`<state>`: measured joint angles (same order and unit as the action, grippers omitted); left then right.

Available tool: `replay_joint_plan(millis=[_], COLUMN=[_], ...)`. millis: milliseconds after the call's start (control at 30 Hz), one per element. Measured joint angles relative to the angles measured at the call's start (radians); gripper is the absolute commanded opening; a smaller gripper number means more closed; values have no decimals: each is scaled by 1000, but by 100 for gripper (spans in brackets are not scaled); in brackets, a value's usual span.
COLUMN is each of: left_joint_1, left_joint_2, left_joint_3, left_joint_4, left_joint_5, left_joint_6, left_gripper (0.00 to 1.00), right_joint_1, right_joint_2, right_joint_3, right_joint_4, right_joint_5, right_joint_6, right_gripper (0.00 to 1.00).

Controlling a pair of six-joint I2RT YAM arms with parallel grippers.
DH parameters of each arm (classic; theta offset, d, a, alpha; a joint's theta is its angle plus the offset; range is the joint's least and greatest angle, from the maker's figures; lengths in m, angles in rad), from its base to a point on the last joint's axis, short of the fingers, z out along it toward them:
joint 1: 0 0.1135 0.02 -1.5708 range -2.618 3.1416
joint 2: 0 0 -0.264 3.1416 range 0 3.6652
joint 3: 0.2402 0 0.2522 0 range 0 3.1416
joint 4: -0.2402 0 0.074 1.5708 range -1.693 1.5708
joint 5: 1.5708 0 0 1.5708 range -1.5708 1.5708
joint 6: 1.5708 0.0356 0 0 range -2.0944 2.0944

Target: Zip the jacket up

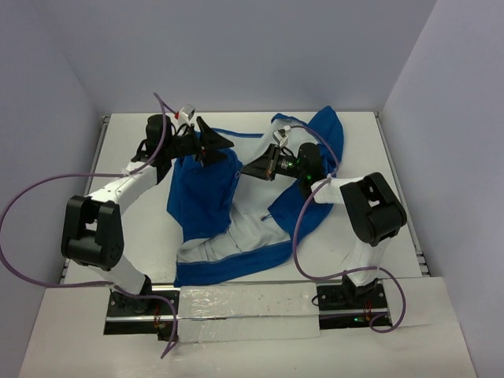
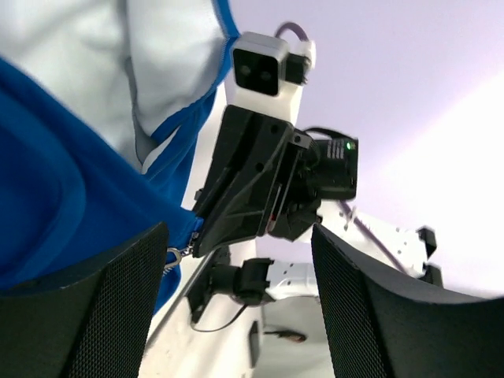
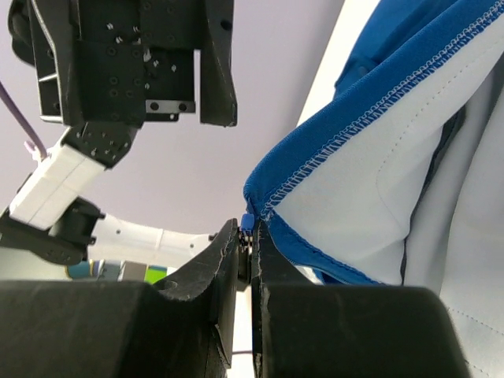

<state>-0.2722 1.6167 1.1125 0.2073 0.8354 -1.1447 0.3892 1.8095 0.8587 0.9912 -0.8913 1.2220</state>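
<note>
The jacket (image 1: 201,197) lay spread on the white desk (image 1: 398,157) between the two arms, its collar end toward the far edge and its hem near the arm bases. The left tool (image 1: 214,148) hung over the top of the jacket's left front panel. The right tool (image 1: 250,171) reached in from the other side toward the same panel's inner edge, so the two tools faced each other closely. In the right wrist view the right tool's fingers (image 3: 213,268) were pressed together, pinching the lower corner of a stitched blue edge with pale cloth behind it. In the left wrist view the left tool's fingers (image 2: 110,315) stood spread wide with nothing gripped. Blue cloth lay just beside the left-hand finger, and the right tool filled the gap beyond them. A small silvery zipper pull (image 2: 178,254) dangled at the tip of the right tool, at the margin of the blue cloth. The jacket was royal blue and soft, rumpled rather than flat. It lay open down the front, so its pale grey-white lining (image 1: 236,236) showed across the lower middle, and a blue fold was thrown up toward the far right beside the right arm.
</note>
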Motion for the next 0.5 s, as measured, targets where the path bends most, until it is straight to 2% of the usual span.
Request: replay_joint_plan(millis=[167, 367, 500], left_joint_1=[-5, -38, -62], left_joint_2=[32, 88, 107], left_joint_3=[18, 23, 21], left_joint_4=[-5, -65, -49], left_joint_5=[69, 85, 93], left_joint_6=[85, 176, 174], left_gripper=[71, 70, 70], right_joint_1=[-6, -8, -8], right_joint_2=[0, 0, 0], right_joint_3=[23, 46, 60], right_joint_4=[-4, -2, -1], right_joint_5=[-36, -53, -71], right_joint_6=[0, 13, 20], right_gripper=[0, 0, 0])
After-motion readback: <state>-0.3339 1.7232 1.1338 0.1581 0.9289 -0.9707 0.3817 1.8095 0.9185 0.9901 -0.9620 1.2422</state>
